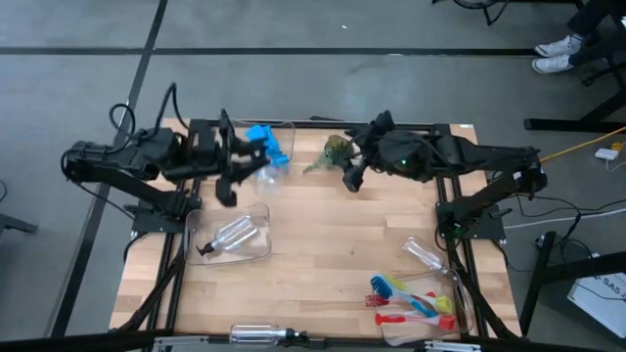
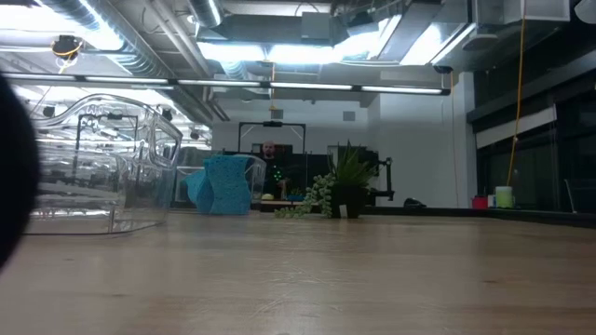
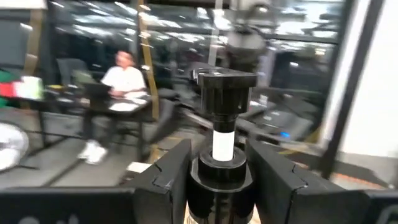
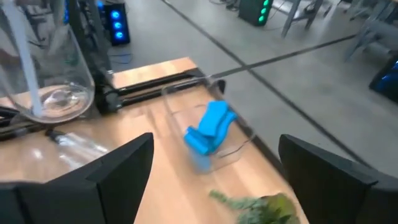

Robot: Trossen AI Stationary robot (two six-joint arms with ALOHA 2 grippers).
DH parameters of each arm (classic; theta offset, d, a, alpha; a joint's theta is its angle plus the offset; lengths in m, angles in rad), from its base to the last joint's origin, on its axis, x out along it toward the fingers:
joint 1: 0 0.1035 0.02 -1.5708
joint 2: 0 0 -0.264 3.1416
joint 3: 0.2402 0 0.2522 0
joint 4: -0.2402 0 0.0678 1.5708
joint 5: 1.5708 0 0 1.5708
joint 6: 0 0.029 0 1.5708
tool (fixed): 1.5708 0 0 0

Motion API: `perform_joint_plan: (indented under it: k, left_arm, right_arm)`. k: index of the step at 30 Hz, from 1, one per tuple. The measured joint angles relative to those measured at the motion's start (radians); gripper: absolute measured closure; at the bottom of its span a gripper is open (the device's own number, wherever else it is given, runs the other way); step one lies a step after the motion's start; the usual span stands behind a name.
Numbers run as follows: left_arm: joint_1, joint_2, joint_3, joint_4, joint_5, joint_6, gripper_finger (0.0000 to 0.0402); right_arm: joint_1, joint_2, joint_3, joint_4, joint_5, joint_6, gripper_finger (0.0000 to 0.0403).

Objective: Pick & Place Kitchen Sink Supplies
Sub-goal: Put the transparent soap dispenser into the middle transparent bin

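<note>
Left gripper (image 1: 256, 168) is clamped on a clear pump bottle (image 1: 266, 176); in the left wrist view the black pump top (image 3: 226, 93) and white neck stand upright between the two dark fingers (image 3: 163, 177), which press the collar from both sides. From above, this bottle hangs just beside the blue sponge (image 1: 267, 143), on the side toward the table's middle. The sponge sits inside a clear bin (image 1: 284, 137) at the table's far edge.

Right gripper (image 1: 350, 178) hovers on the other side of the sponge, just past a small green plant (image 1: 334, 152). Its fingers (image 4: 106, 171) are spread wide with nothing between them; the right wrist view looks past them at the sponge (image 4: 210, 127) in its bin.

Second clear bin (image 1: 233, 235), well nearer than the sponge, holds another pump bottle (image 1: 225, 238) lying down. Further bottles lie at the near table edge (image 1: 256, 334) and near the brushes (image 1: 426, 256). Red, blue and yellow-green brushes (image 1: 413, 302) lie together at the near right corner, far from the sponge.
</note>
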Motion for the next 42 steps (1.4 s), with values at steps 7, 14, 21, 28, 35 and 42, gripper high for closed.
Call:
perform_joint_plan:
  k: [7,14,21,28,35,42]
  left_arm:
    - [-0.171,-0.009,0.0,-0.108,0.008,-0.083,0.0272]
    - [-0.344,-0.008,0.0,-0.076,0.051,-0.124,0.0272]
    - [-0.404,0.012,0.0,0.066,0.251,-0.075,0.0272]
    - [-0.417,0.091,0.0,0.18,0.335,-0.074,0.0272]
    - [-0.417,0.128,0.0,0.241,0.382,-0.093,0.0272]
    - [-0.417,0.128,0.0,0.242,0.387,-0.111,0.0272]
  right_arm:
    - [0.083,0.001,0.0,-0.012,0.001,0.177,0.0061]
    - [0.173,0.023,0.0,0.025,-0.029,0.304,0.0061]
    - [0.257,0.168,0.0,0.459,-0.32,0.077,0.0061]
    - [0.279,0.314,0.0,0.811,-0.536,0.009,0.0061]
    - [0.279,0.393,0.0,0.945,-0.627,0.098,0.0061]
    - [0.277,0.425,0.0,0.983,-0.626,0.222,0.0061]
